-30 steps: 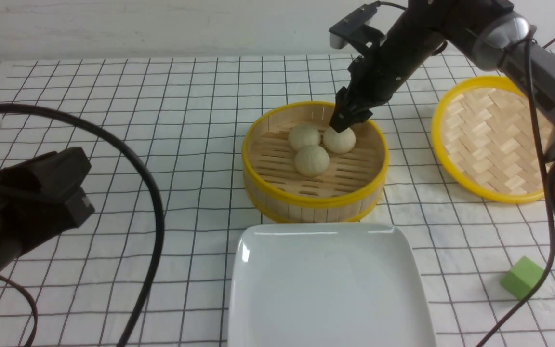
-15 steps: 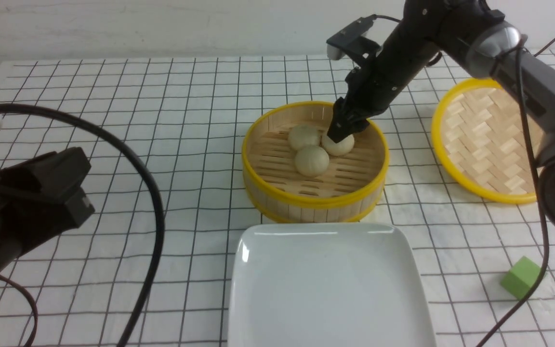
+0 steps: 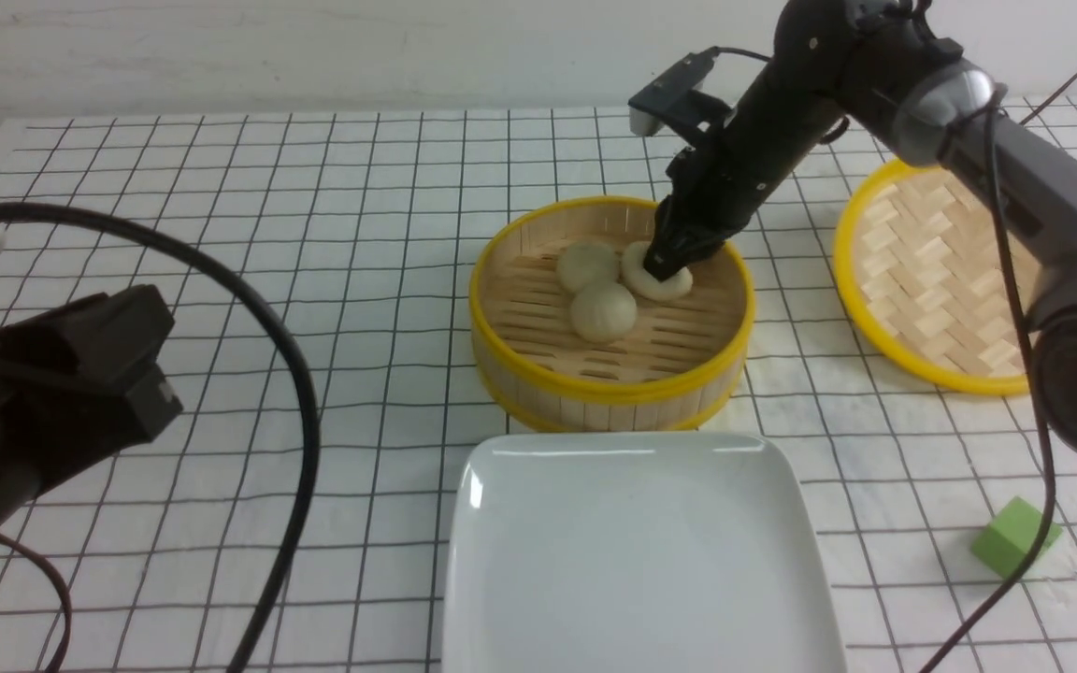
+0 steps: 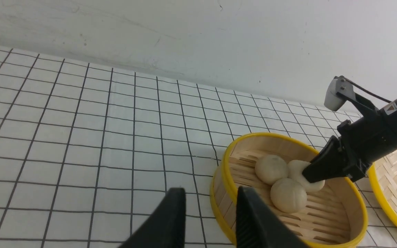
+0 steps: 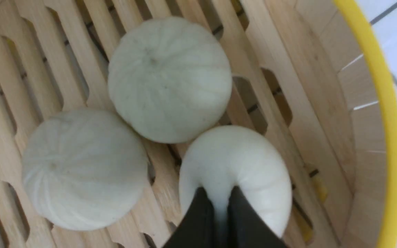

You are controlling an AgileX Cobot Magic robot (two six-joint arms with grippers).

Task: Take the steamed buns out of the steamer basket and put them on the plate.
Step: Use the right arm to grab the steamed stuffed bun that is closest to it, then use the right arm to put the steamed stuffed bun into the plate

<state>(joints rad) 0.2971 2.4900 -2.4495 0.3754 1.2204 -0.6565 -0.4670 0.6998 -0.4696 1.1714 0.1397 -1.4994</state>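
3 pale buns (image 3: 602, 311) inside the steamer basket (image 3: 538, 365).

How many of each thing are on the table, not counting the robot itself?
Steamed buns: 3
Steamer basket: 1
Square white plate: 1
Woven bamboo lid: 1
Green block: 1
Total: 7

The front camera looks forward and down over the whole table. The right wrist's peers closely into the basket (image 3: 613, 388), which fills its frame; the left wrist's catches it lower right.
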